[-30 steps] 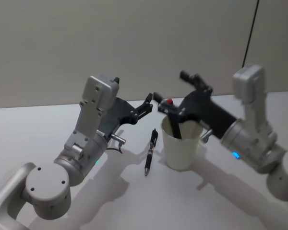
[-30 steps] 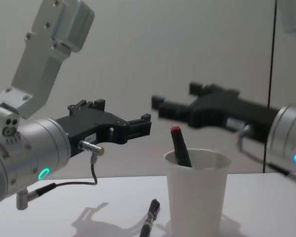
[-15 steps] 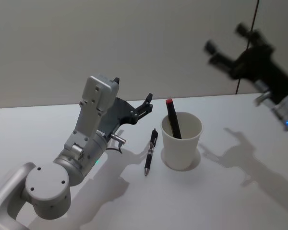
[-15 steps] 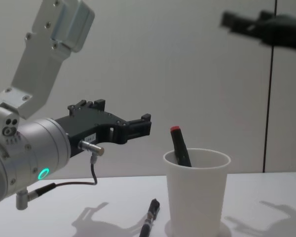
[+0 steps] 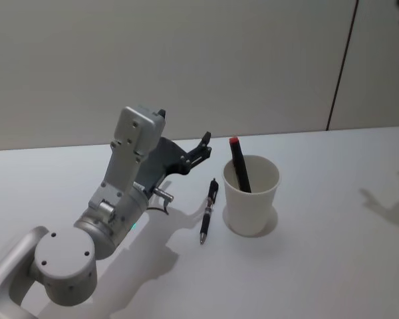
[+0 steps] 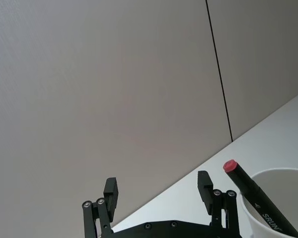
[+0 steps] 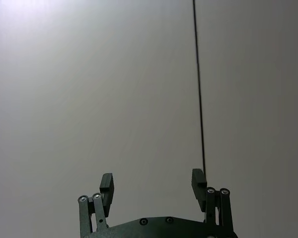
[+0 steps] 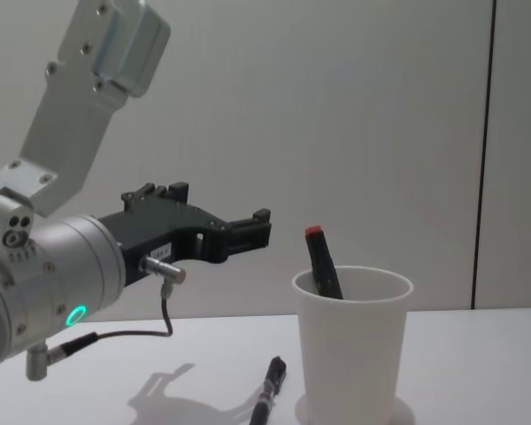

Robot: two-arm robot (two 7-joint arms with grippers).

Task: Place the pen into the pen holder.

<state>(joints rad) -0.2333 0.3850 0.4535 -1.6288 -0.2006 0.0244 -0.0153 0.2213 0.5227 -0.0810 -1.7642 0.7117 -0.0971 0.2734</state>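
Note:
The pen holder [image 5: 251,199], a white paper cup, stands upright on the white table [image 5: 319,266]. A black pen with a red cap [image 5: 238,165] leans inside it, cap sticking above the rim; it also shows in the chest view [image 8: 321,264] and the left wrist view [image 6: 249,187]. A second black pen [image 5: 207,211] lies flat on the table just left of the cup [image 8: 352,350]. My left gripper [image 5: 203,146] hovers open and empty above that lying pen, left of the cup. My right gripper [image 7: 153,184] is open and empty, facing the bare wall.
A grey wall with a dark vertical seam [image 5: 342,63] runs behind the table. The left arm's grey links [image 5: 130,173] occupy the near left. A faint arm shadow [image 5: 386,199] falls on the table's right side.
My right gripper rose from just over the cup and swung up and off to the right, leaving the red-capped pen standing in the cup. The left arm stayed put.

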